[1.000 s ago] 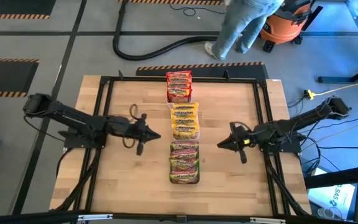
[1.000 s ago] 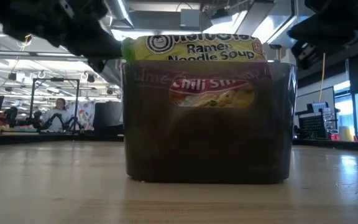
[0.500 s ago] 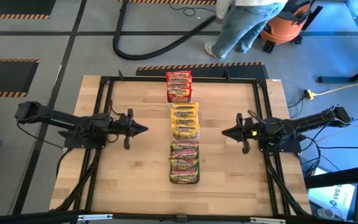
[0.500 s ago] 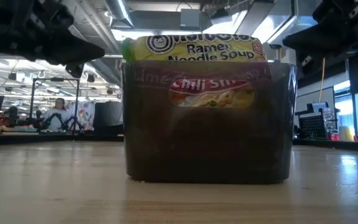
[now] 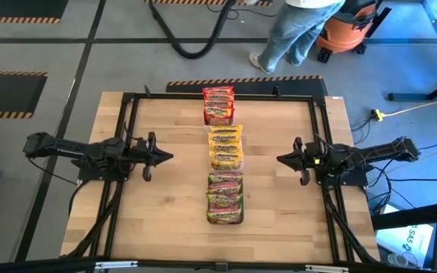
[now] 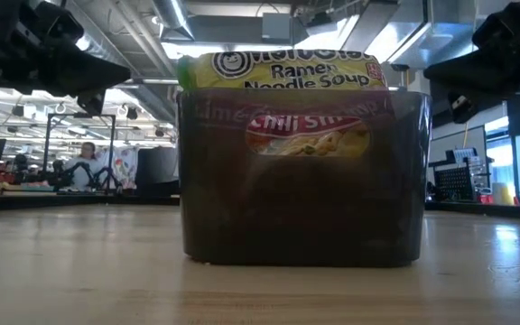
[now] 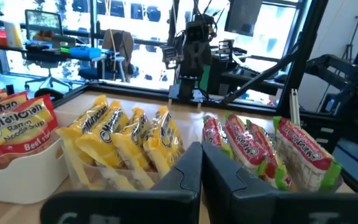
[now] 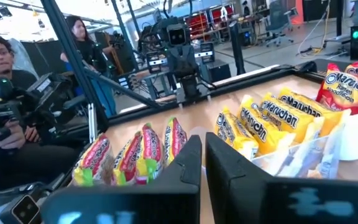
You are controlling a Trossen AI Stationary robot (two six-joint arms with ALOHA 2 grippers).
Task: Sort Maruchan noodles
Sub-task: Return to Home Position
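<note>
The Maruchan noodles stand on edge in three trays in a row down the table's middle. The red-orange packets (image 5: 218, 105) are farthest, the yellow ones (image 5: 225, 147) in the middle, and the green-and-pink ones (image 5: 225, 199) nearest. My left gripper (image 5: 169, 157) hovers left of the yellow packets, shut, pointing at them. My right gripper (image 5: 279, 159) hovers to their right, shut, facing them. In the left wrist view my left gripper (image 7: 201, 169) points at the yellow packets (image 7: 123, 134) and the green-and-pink packets (image 7: 260, 149). In the right wrist view my right gripper (image 8: 202, 163) points between the green-and-pink packets (image 8: 135, 152) and the yellow packets (image 8: 266, 118).
A black frame rail (image 5: 124, 136) runs round the table. Bare wood (image 5: 165, 212) lies on either side of the row. In the low view the dark tray (image 6: 301, 199) fills the middle. A person (image 5: 298, 30) with an orange vacuum (image 5: 347, 30) stands beyond the far edge; a seated person and a standing one show in the right wrist view.
Both grippers have drawn back from the middle row, the left toward the table's left edge and the right toward the right edge, and both arms have straightened out level. Beyond the table the person has pulled the black hose away.
</note>
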